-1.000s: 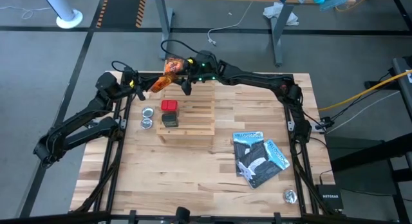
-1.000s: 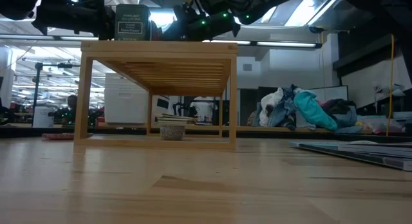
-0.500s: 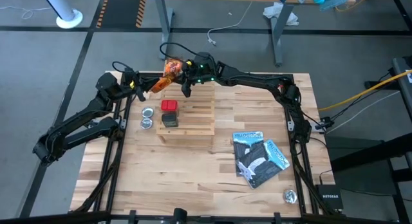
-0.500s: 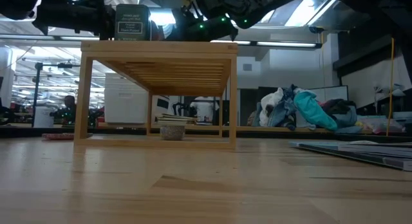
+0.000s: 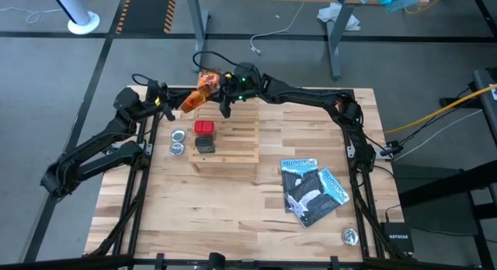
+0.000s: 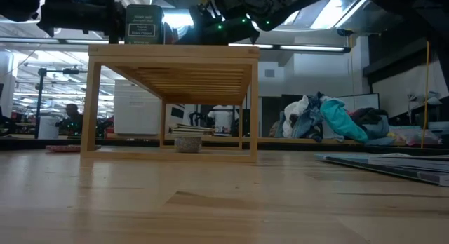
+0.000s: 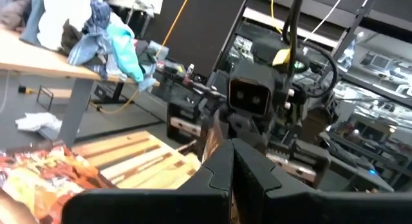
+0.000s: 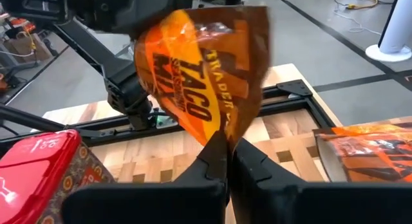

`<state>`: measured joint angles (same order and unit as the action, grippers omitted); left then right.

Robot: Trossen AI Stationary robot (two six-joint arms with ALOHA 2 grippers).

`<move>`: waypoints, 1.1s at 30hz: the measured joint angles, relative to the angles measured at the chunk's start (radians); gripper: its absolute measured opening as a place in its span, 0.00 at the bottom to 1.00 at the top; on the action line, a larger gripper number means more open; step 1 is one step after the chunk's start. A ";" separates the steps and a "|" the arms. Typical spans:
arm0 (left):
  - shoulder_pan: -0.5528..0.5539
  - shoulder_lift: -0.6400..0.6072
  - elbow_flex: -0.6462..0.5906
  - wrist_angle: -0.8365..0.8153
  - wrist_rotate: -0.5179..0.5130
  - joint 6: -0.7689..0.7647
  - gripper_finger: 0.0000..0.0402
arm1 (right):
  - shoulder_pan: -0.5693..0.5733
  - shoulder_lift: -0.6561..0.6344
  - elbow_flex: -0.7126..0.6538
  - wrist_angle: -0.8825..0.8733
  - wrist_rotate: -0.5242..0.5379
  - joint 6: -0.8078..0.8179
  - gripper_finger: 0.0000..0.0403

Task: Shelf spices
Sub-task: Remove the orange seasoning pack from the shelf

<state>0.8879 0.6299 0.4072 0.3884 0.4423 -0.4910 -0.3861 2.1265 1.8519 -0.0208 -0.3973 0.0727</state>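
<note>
Since a second ago, right gripper has pinched shut on an orange taco packet above the shelf's far edge. Left gripper, pressed together, holds the same packet.

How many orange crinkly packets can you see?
2. One taco mix packet is pinched in the right end effector above the shelf's far edge. Another packet is on the shelf's far left corner. More may be hidden.
</note>
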 joint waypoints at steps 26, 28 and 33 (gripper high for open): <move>0.155 -0.004 0.000 -0.091 -0.001 0.098 0.00 | -0.001 -0.278 0.000 -0.478 0.205 -0.213 0.00; 0.155 -0.004 0.000 -0.137 -0.001 0.125 0.00 | -0.001 -0.316 0.000 -0.507 0.211 -0.214 0.00; 0.154 -0.003 0.000 -0.271 -0.001 0.194 0.00 | -0.001 -0.416 0.000 -0.671 0.331 -0.241 0.00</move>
<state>1.0424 0.6266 0.4072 0.1171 0.4417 -0.2973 -0.3866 1.7105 1.8523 -0.6914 -0.0660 -0.1680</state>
